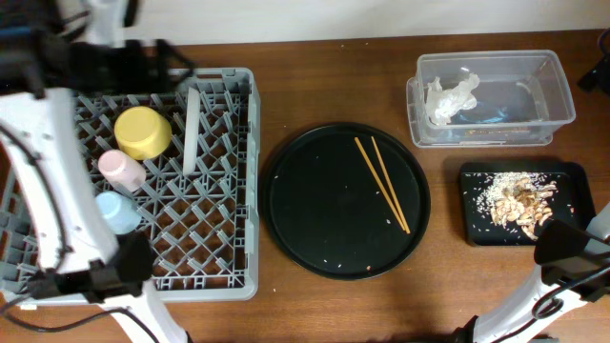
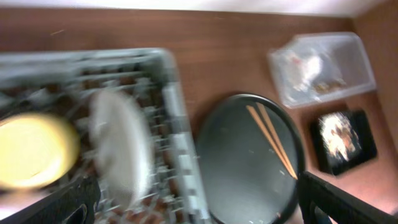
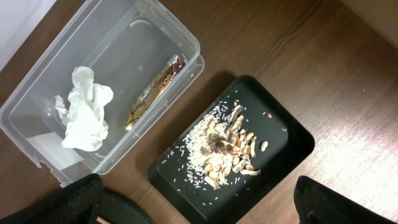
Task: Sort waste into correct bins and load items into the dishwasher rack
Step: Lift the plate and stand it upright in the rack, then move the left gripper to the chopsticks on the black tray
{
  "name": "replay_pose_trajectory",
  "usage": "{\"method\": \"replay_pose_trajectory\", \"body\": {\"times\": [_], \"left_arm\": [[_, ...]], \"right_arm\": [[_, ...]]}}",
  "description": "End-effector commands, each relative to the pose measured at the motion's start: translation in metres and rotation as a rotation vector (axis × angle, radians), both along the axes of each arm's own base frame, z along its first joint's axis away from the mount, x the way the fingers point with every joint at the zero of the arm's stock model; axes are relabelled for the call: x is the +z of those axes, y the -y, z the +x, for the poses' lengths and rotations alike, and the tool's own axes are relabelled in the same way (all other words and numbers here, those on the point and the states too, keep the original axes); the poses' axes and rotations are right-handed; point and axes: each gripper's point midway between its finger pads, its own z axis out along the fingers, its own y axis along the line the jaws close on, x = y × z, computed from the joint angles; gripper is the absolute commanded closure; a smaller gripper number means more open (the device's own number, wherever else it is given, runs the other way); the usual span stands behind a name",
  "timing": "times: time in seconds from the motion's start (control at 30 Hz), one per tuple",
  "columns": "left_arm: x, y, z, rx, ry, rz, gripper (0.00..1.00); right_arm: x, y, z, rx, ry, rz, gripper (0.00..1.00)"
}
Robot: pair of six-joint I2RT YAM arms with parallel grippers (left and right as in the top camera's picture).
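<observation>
1. The left jaws stand spread wide with nothing between them. The wrist view is blurred.
2. Below and just ahead of their gap, the pale plate (image 2: pixel 121 146) stands on edge among the pegs of the dishwasher rack (image 2: pixel 180 118), apart from both jaws.
3. Past the plate, out beyond one jaw, the yellow bowl (image 2: pixel 34 149) sits in the same rack. From overhead we see the pink cup (image 1: pixel 122 169) and the light-blue cup (image 1: pixel 118 211) in the rack just beside the bowl.
4. Toward the other jaw, beyond the rack's rim, the round black tray (image 2: pixel 242 180) rests on the desk (image 3: pixel 348 74). The chopsticks (image 2: pixel 272 140) lie side by side on that tray.
5. The right jaws are also spread wide and grip nothing. They hang above the desk.
6. Ahead of their gap sits the small black tray (image 3: pixel 292 143), with the food scraps (image 3: pixel 227 149) heaped at its middle and loose grains scattered around them.
7. Farther out, just beside that tray, the clear tub (image 3: pixel 124 37) holds the crumpled napkin (image 3: pixel 84 109) and the gold-brown wrapper (image 3: pixel 152 90), which lie apart from each other.
</observation>
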Motion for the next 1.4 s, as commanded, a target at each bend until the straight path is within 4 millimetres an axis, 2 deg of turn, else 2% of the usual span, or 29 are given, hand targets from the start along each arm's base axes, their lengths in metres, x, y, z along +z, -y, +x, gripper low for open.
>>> {"method": "replay_pose_trajectory", "body": {"times": [0.0,0.1,0.2,0.3,0.33,0.43,0.47,0.5,0.57,0.6,0.67,0.7,0.77,0.83,0.87,0.9,1.03,1.1,1.17,1.23,1.33,1.37], "left_arm": [[0.000,0.064,-0.019,0.058,-0.050,0.134,0.01],[-0.029,0.126,-0.039,-0.085,-0.100,0.264,0.01],[-0.045,0.151,-0.050,-0.093,-0.161,0.267,0.01],[-0.073,0.193,-0.044,-0.039,-0.226,0.182,0.09],[-0.090,0.211,-0.039,-0.009,-0.247,0.151,0.21],[-0.148,0.267,-0.029,0.016,-0.256,0.075,0.24],[-0.161,0.276,-0.028,0.024,-0.258,0.058,0.25],[-0.182,0.288,-0.025,0.055,-0.247,0.037,0.28],[-0.218,0.291,-0.015,0.145,-0.135,0.112,0.31],[-0.228,0.290,-0.015,0.167,-0.088,0.158,0.30],[-0.241,0.304,-0.022,0.085,-0.066,0.212,0.26],[-0.243,0.311,-0.027,0.040,-0.095,0.199,0.26],[-0.233,0.316,-0.030,-0.018,-0.136,0.194,0.26],[-0.218,0.308,-0.030,-0.043,-0.151,0.264,0.19],[-0.213,0.303,-0.031,-0.074,-0.146,0.317,0.08],[-0.212,0.307,-0.031,-0.117,-0.128,0.328,0.01],[-0.212,0.316,-0.037,-0.119,-0.140,0.295,0.01],[-0.211,0.323,-0.030,-0.032,-0.153,0.229,0.01],[-0.224,0.314,-0.022,0.170,-0.208,0.203,0.01],[-0.263,0.308,-0.014,0.291,-0.247,0.246,0.01],[-0.310,0.305,-0.016,0.295,-0.300,0.318,0.01],[-0.317,0.307,-0.016,0.292,-0.304,0.323,0.01]], "right_arm": [[0.004,0.002,-0.003,-0.012,0.001,-0.015,0.01],[0.004,0.002,-0.003,-0.012,0.001,-0.015,0.01],[0.004,0.002,-0.003,-0.012,0.001,-0.015,0.01],[0.004,0.002,-0.003,-0.012,0.001,-0.015,0.01],[0.004,0.002,-0.003,-0.012,0.001,-0.015,0.01],[0.004,0.002,-0.003,-0.012,0.001,-0.015,0.01],[0.004,0.002,-0.003,-0.012,0.001,-0.015,0.01],[0.004,0.002,-0.003,-0.012,0.001,-0.015,0.01],[0.004,0.002,-0.003,-0.012,0.001,-0.015,0.01],[0.004,0.002,-0.003,-0.012,0.001,-0.015,0.01],[0.004,0.002,-0.003,-0.012,0.001,-0.015,0.01],[0.004,0.002,-0.003,-0.012,0.001,-0.015,0.01],[0.004,0.002,-0.003,-0.012,0.001,-0.015,0.01],[0.004,0.002,-0.003,-0.012,0.000,-0.015,0.02],[0.004,0.002,-0.003,-0.012,0.001,-0.015,0.01],[0.004,0.002,-0.003,-0.012,0.001,-0.015,0.02],[0.004,0.002,-0.003,-0.012,0.001,-0.015,0.01],[0.004,0.002,-0.003,-0.012,0.001,-0.015,0.01],[0.004,0.002,-0.003,-0.012,0.000,-0.015,0.01],[0.004,0.002,-0.003,-0.012,0.001,-0.015,0.01],[0.004,0.002,-0.003,-0.012,0.001,-0.015,0.01],[0.004,0.002,-0.003,-0.012,0.001,-0.015,0.01]]}}
